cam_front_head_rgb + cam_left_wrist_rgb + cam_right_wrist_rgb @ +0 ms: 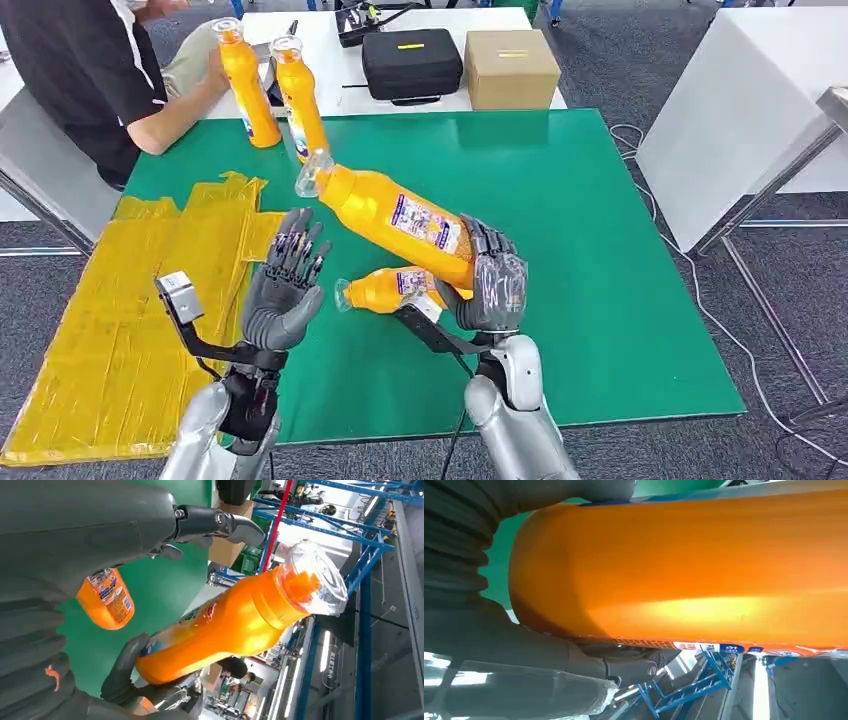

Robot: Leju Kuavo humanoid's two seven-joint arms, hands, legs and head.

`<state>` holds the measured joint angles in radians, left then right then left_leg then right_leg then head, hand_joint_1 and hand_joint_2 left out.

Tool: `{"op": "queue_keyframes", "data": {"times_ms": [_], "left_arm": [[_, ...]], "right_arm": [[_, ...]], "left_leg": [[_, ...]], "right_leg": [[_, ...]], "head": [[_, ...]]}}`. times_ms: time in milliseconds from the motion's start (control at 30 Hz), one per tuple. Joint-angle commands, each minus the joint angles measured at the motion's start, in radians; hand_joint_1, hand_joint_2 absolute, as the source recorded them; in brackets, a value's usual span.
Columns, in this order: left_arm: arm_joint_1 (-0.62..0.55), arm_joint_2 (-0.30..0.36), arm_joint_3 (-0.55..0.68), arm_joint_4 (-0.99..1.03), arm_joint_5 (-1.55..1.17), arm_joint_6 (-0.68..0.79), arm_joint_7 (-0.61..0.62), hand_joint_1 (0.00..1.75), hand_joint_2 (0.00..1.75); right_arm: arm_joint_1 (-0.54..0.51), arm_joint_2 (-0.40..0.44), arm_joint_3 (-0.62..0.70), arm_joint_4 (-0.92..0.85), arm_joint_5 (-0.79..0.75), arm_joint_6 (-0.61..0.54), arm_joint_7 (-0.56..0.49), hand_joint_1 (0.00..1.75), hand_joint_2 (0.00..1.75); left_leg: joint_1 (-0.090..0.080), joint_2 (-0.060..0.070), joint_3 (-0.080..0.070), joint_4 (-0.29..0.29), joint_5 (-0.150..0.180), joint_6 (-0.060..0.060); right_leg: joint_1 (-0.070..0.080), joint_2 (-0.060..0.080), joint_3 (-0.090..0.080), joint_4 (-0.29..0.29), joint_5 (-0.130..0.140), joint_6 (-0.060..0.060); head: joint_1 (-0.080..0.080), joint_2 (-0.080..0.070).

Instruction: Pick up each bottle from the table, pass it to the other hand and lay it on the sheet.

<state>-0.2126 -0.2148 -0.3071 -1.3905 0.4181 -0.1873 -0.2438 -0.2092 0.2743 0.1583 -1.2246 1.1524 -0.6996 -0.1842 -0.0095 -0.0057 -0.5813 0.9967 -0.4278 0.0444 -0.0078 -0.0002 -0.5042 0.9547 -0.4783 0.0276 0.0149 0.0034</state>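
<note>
The right hand [492, 280] is gripping the base end of an orange bottle [395, 213], holding it tilted above the green table [600, 260], its clear cap pointing up and toward the left hand [290, 285]. The fingers are wrapping over the bottle's base, so its bottom is hiding behind them in the head view. The left hand is standing upright with fingers spread, holding nothing, just beside the bottle but apart from it. A second bottle [390, 288] is lying on the table between the two hands, partly covered by the held one and the right wrist. The yellow sheet [120, 300] is lying at the table's left edge, hanging past it. Two more bottles [270, 90] are standing at the far left corner, a person's hand [215, 65] touching one.

The left wrist view is showing the held bottle's cap [315, 580] from the side. In the right wrist view the bottle's orange body [694, 565] is sitting too close for its label to be read.
</note>
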Motion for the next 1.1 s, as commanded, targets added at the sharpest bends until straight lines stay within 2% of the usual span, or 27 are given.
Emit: {"op": "queue_keyframes", "data": {"times_ms": [33,433,867,1100], "left_arm": [[-0.037,0.030,-0.036,0.058,-0.002,0.003,0.000,0.00,1.75],[-0.042,0.033,-0.034,0.056,0.005,0.004,-0.001,0.00,1.75],[-0.091,0.027,0.010,0.110,0.083,-0.013,0.013,0.00,1.75],[-0.099,0.023,0.021,0.118,0.096,-0.015,0.021,0.00,1.75]], "right_arm": [[-0.071,0.034,0.026,0.170,0.004,0.001,-0.004,1.75,1.75],[-0.076,0.033,0.053,0.182,0.001,0.001,0.002,1.75,1.75],[-0.090,0.028,0.231,0.266,0.007,0.001,0.015,1.75,1.75],[-0.092,0.026,0.278,0.293,0.017,0.001,0.026,1.75,1.75]], "left_leg": [[0.000,0.002,0.002,-0.001,0.000,-0.002],[0.001,0.001,0.002,-0.001,0.000,-0.002],[0.001,0.001,0.002,-0.001,0.000,-0.002],[0.001,0.000,0.003,-0.001,0.000,-0.003]], "right_leg": [[0.000,0.001,0.002,-0.001,0.000,-0.001],[0.001,0.000,0.002,-0.001,0.000,-0.001],[0.001,0.000,0.002,-0.001,0.000,-0.001],[0.002,0.000,0.003,-0.002,0.000,-0.001]], "head": [[0.000,0.000],[0.000,0.000],[0.000,0.000],[0.000,0.000]]}}
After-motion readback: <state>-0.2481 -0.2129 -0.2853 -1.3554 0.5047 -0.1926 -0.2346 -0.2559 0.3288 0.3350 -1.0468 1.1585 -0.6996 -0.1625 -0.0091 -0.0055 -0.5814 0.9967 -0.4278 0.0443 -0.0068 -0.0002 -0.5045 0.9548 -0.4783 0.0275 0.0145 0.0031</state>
